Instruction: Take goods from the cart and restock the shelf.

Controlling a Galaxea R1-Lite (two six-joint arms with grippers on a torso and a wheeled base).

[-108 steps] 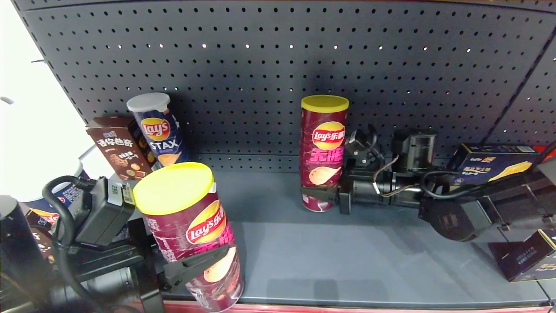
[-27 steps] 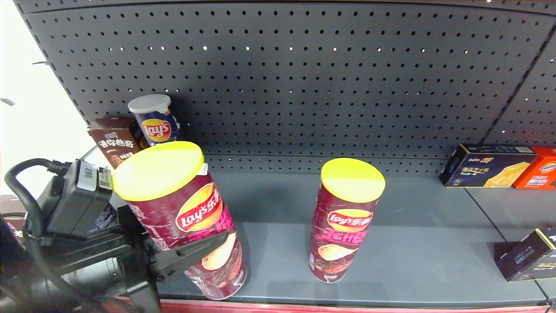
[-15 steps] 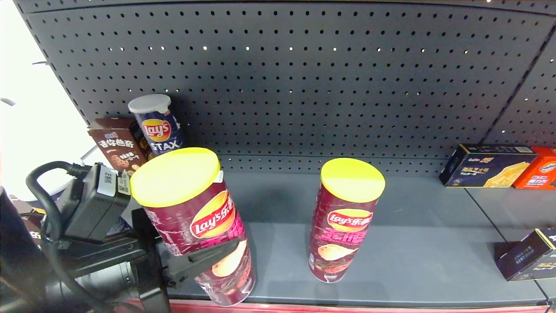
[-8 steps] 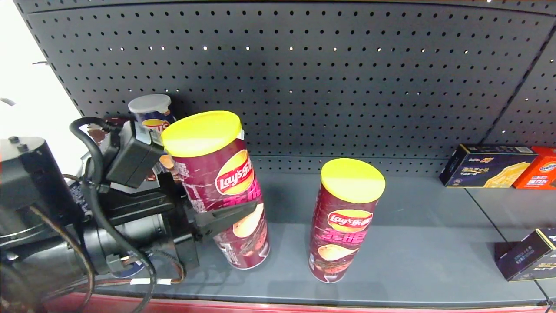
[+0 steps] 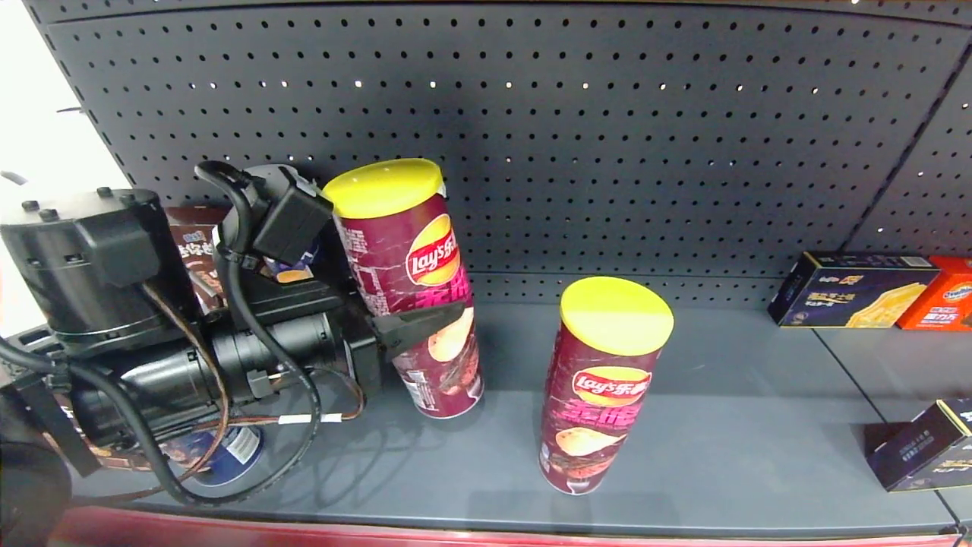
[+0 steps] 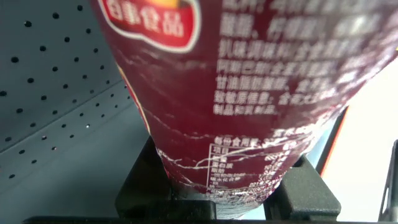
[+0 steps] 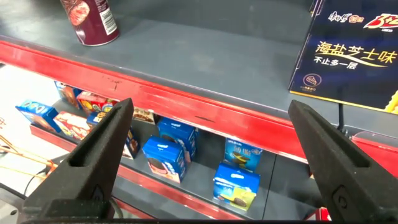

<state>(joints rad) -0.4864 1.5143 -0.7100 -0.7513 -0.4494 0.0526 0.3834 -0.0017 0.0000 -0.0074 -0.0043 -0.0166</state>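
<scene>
Shelf (image 5: 721,456) deck is open centre-right of frame, from the standing can (image 5: 600,387) across to the dark box (image 5: 919,444) at the lower right edge. Only a narrow gap between the standing can and the tilted can (image 5: 414,258) clamped in the left pincer (image 5: 425,311). Left third is blocked by arm and cables, with a cookie box (image 5: 190,247) behind. Blue box (image 5: 850,292) and orange box (image 5: 942,292) sit side by side at right rear. Pegboard (image 5: 607,152) closes the back. Room above both lids.

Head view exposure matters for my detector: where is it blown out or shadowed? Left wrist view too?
Head view: background left of the pegboard is blown white; the held can casts a soft shadow on the pegboard. Left wrist view: white washout beside the can.
</scene>
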